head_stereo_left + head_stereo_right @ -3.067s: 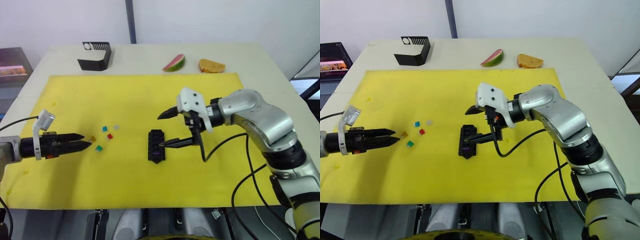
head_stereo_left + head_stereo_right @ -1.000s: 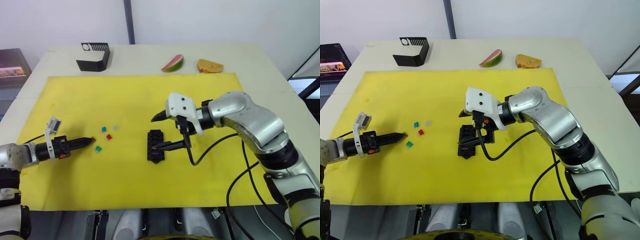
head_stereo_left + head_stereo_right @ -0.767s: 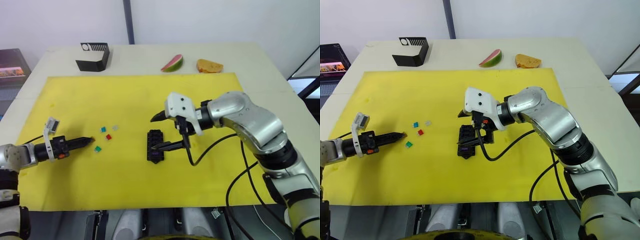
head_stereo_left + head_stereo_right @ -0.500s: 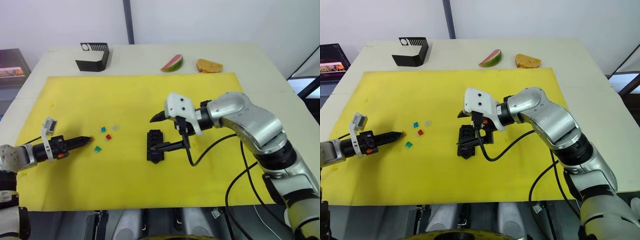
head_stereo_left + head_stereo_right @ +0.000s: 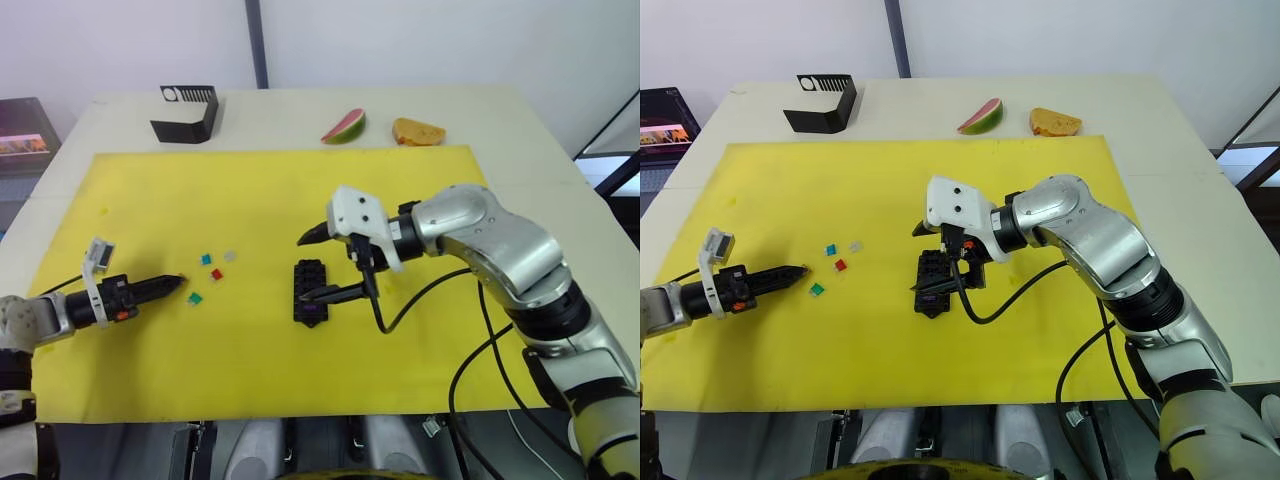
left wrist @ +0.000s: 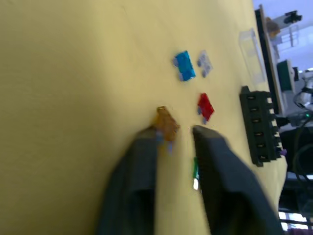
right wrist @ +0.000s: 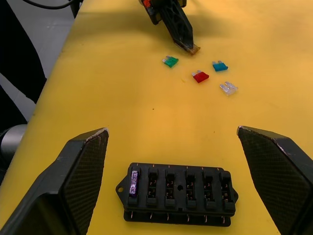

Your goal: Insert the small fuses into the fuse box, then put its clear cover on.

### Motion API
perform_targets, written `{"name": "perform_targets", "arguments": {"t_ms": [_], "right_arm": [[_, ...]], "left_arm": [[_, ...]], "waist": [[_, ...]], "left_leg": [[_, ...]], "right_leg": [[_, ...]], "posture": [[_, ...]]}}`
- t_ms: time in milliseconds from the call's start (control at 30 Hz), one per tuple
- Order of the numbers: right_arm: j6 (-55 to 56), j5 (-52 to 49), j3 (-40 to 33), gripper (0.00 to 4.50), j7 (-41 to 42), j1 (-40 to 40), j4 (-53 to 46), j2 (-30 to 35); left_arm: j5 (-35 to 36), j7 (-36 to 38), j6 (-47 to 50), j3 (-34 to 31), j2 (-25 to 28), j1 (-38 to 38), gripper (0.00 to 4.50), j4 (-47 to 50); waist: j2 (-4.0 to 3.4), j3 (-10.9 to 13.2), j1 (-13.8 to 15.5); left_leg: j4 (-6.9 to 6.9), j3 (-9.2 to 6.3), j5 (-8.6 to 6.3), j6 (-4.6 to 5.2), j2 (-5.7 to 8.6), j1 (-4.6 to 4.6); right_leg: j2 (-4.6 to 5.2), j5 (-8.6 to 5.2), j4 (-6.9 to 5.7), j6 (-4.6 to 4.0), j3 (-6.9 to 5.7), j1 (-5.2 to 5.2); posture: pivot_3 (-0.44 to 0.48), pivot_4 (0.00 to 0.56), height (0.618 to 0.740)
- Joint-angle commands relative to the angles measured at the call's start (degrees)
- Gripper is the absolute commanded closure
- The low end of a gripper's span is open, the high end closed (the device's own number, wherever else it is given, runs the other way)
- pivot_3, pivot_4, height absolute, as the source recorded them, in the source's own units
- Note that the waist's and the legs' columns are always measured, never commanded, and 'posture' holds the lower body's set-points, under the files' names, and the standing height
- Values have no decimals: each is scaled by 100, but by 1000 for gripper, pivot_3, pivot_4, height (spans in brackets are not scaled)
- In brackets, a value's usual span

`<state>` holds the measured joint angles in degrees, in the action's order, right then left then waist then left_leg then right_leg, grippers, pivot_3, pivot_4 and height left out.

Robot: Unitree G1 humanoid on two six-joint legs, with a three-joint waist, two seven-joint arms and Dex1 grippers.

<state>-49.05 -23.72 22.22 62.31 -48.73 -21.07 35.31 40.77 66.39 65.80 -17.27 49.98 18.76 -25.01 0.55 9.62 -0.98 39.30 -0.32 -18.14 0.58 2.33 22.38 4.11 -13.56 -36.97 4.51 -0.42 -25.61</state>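
The right gripper (image 5: 322,265) has its fingers spread wide, hovering over the fuse box (image 5: 309,292) with nothing held; the left gripper (image 6: 174,130) has its fingertips slightly apart at the orange fuse (image 6: 167,124), which lies against one tip and is not yet clamped.

The yellow mat (image 5: 300,190) covers most of the worktop. The fuse box lies near the mat's middle, a little toward the near edge, with one purple fuse (image 7: 133,181) already seated in an end slot and the other slots empty. The clear cover (image 6: 252,54) lies flat on the mat near the box, on its far side. Toward the mat's left edge lie the loose fuses, well apart from the box: teal (image 7: 219,65), red (image 7: 199,76), green (image 7: 170,61) and pale grey (image 7: 228,88), with the orange one nearest the left gripper.

By my reading the insertion step is barely begun, and picking up the orange fuse is the step in hand. The next move calls for pinching that fuse by its body, blades free, then carrying it across to an open slot. The cover comes last.
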Motion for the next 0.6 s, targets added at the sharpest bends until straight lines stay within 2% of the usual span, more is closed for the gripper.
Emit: {"name": "perform_targets", "arguments": {"t_ms": [33,467,567,600], "right_arm": [[90,-14,-14,0,4,-42,-191,-28],[65,-8,-17,0,1,-59,-230,-20],[57,-7,-21,0,-5,-64,-237,-17],[56,-6,-20,0,-6,-66,-237,-17]], "left_arm": [[-45,-153,17,-138,53,-91,1510,-121],[135,-451,126,-432,13,87,1510,-544],[143,-463,125,-428,28,59,2379,-573],[152,-483,126,-439,26,49,2864,-582]], "waist": [[-1,0,3],[-1,0,1],[0,0,-1],[-1,0,-1]], "left_leg": [[0,0,0,0,0,-1],[-6,-1,-1,2,-1,-7],[-6,-2,0,1,-1,-8],[-6,-2,0,1,-1,-7]], "right_leg": [[0,0,0,0,0,0],[-1,0,-9,-1,-1,-1],[-1,0,-9,-1,0,-1],[-1,0,-10,-1,-1,-2]], "posture": [[0,150,740],[0,150,740],[0,150,740],[0,150,740]]}}
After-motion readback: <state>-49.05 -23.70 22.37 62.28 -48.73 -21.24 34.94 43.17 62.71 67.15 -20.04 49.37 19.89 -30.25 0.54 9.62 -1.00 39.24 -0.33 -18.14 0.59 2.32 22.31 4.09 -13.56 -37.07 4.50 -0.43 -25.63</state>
